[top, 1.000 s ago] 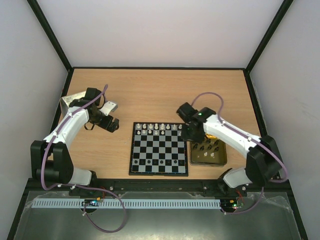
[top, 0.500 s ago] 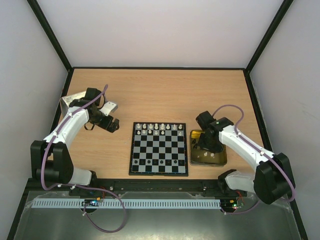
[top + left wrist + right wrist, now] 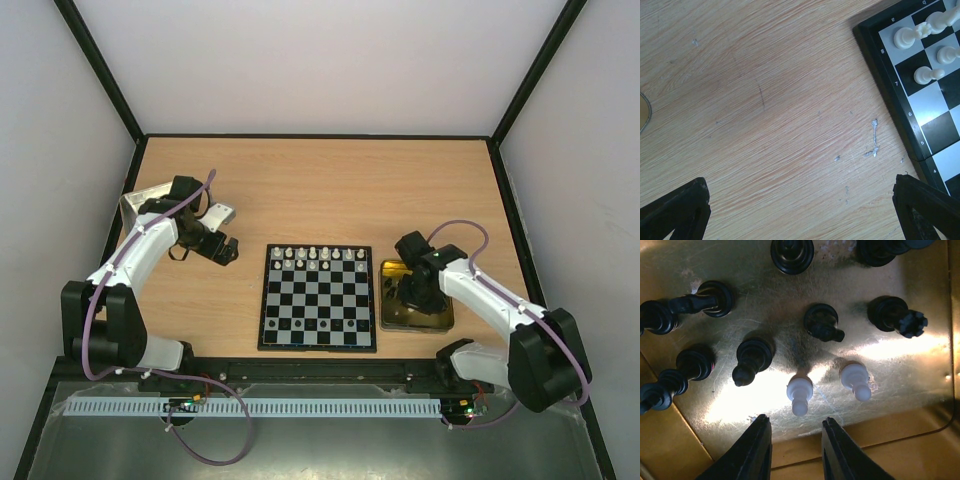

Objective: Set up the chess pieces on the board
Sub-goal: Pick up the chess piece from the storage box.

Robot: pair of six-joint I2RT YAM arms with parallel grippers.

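1. Pieces (image 3: pixel 316 256) in white stand on the board's (image 3: pixel 318 320) far rows.
2. Black pieces (image 3: pixel 752 357) and two white ones (image 3: pixel 800 392) are in the tin (image 3: pixel 785 305).
3. Right gripper (image 3: pixel 796 421) is only slightly open, low over the tin.
4. Left gripper (image 3: pixel 801 181) is wide open beside the board.

I see a light wooden tabletop (image 3: pixel 320 190) carrying a small black-and-white checked chessboard (image 3: pixel 318 322) near its front edge, a shallow gold metal tin (image 3: pixel 394 319) just beside it on the right, and a silver tin lid (image 3: pixel 138 200) well apart at the left edge.
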